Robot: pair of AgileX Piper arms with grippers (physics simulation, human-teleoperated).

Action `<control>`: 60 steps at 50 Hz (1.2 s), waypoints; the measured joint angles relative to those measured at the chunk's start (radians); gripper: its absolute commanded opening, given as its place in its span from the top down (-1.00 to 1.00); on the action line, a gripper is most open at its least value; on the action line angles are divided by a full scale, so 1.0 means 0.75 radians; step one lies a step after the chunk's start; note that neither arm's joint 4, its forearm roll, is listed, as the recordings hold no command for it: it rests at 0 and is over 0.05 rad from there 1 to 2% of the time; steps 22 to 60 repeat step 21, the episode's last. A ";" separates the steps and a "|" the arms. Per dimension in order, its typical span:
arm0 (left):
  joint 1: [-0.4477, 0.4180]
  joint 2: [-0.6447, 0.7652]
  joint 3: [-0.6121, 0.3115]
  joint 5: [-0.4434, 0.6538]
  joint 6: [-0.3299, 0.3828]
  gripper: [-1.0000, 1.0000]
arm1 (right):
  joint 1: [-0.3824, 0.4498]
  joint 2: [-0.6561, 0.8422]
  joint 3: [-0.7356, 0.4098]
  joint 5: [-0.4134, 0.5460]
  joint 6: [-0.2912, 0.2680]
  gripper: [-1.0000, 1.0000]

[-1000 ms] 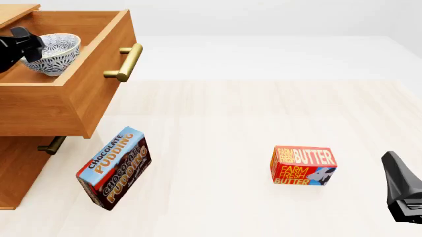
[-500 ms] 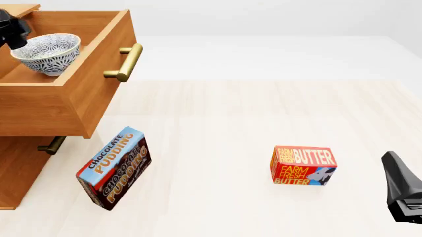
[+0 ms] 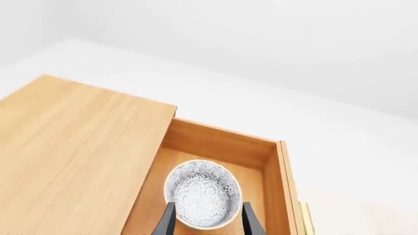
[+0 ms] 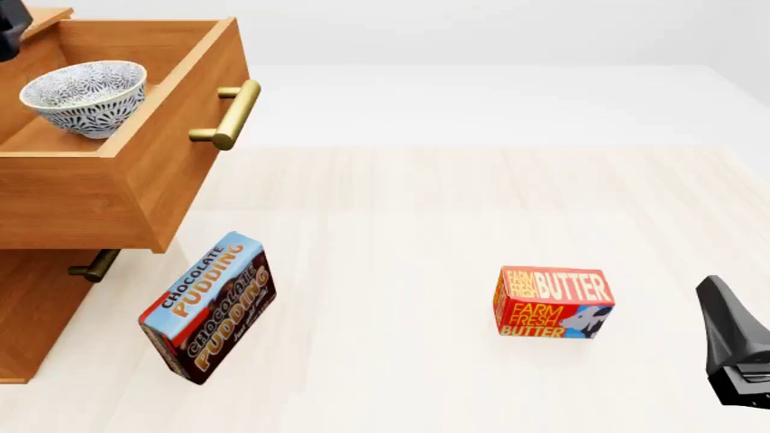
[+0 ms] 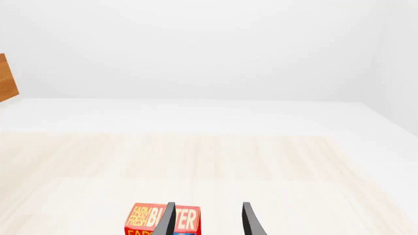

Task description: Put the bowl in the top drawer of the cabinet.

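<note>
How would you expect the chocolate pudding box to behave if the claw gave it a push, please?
The chocolate pudding box stands upright on its long narrow side, so even a light push would probably topple it flat. It looks like a stiff carton, likely light for its size, so afterwards it should slide on the smooth table rather than roll.

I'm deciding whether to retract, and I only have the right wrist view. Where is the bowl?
Observer: The bowl sits inside the open top drawer, seen from the front.
Operator: Is the left gripper holding it?
Observer: No. In the left wrist view the left gripper is open above the bowl, its fingers apart and clear of it.
Operator: What else is near the cabinet?
Observer: A chocolate pudding box stands upright on the table beside the cabinet, below the drawer.
</note>
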 measured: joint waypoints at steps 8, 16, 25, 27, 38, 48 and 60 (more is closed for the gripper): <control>-0.016 -0.057 -0.005 0.037 0.007 -1.00 | 0.000 0.000 0.000 0.000 0.000 -1.00; -0.032 -0.113 -0.009 0.076 0.015 -1.00 | 0.000 0.000 0.000 0.000 0.000 -1.00; -0.040 -0.148 -0.009 0.101 0.017 -1.00 | 0.000 0.000 0.000 0.000 0.000 -1.00; -0.040 -0.148 -0.009 0.101 0.017 -1.00 | 0.000 0.000 0.000 0.000 0.000 -1.00; -0.040 -0.148 -0.009 0.101 0.017 -1.00 | 0.000 0.000 0.000 0.000 0.000 -1.00; -0.040 -0.148 -0.009 0.101 0.017 -1.00 | 0.000 0.000 0.000 0.000 0.000 -1.00; -0.040 -0.148 -0.009 0.101 0.017 -1.00 | 0.000 0.000 0.000 0.000 0.000 -1.00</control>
